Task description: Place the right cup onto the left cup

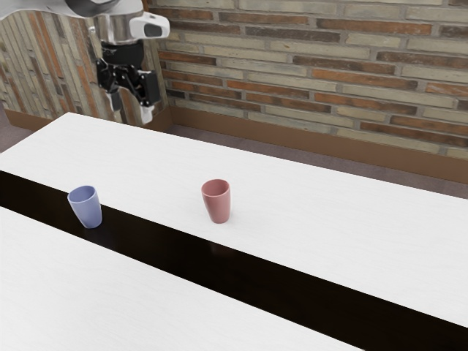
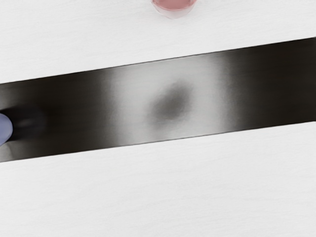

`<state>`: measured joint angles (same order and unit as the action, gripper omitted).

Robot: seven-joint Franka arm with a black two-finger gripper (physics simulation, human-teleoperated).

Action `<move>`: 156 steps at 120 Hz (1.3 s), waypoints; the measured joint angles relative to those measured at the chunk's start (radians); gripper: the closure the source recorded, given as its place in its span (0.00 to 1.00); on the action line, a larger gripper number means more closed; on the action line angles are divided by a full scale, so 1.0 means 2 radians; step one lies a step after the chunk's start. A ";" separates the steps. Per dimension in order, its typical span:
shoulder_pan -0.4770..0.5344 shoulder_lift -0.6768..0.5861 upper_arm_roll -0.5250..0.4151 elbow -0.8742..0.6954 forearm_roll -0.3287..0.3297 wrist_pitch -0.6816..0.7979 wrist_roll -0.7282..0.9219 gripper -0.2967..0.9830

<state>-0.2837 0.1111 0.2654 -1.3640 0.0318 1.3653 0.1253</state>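
- Cup to move: pink cup (image 1: 218, 202), centre of the exterior frame, upright, mouth up, on the white tabletop (image 1: 307, 219) just beside the dark strip (image 1: 168, 245). Taking this as the "right cup", going by the exterior view's left and right; the task sentence doesn't name colours.
- Target: blue cup (image 1: 87, 208), left side of the exterior frame, upright, mouth up, standing on the dark strip. Well apart from the pink one, nothing in either mouth that I can make out.
- Gripper (image 1: 130, 107): upper left of the exterior frame, raised over the table area, touching neither cup. Fingers wide apart, nothing between them.
- Wrist view: parts of both cups in sight, strip between white stretches; pale patch with a dark smudge on the strip, probably a reflection.
- Behind: brick wall (image 1: 314, 73), across the top of the exterior frame.
- Step in hand: approach, pre-grasp. Stacking not begun.
- Next move: bring hand over pink cup, line fingers up either side of its wall, lower, close, lift straight up.
- After that: carry clear of blue rim, centre, lower in gently. Off-centre release could tip blue.
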 joint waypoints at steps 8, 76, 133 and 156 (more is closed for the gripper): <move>0.000 -0.001 0.000 0.000 -0.005 0.010 0.001 0.23; 0.002 0.113 -0.004 -0.032 -0.036 0.143 0.003 0.23; 0.048 0.202 -0.041 0.035 -0.038 0.183 0.003 0.23; 0.053 0.224 -0.046 0.062 -0.037 0.171 0.004 0.23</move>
<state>-0.1768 0.5596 0.1736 -1.2401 -0.0426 1.7063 0.1324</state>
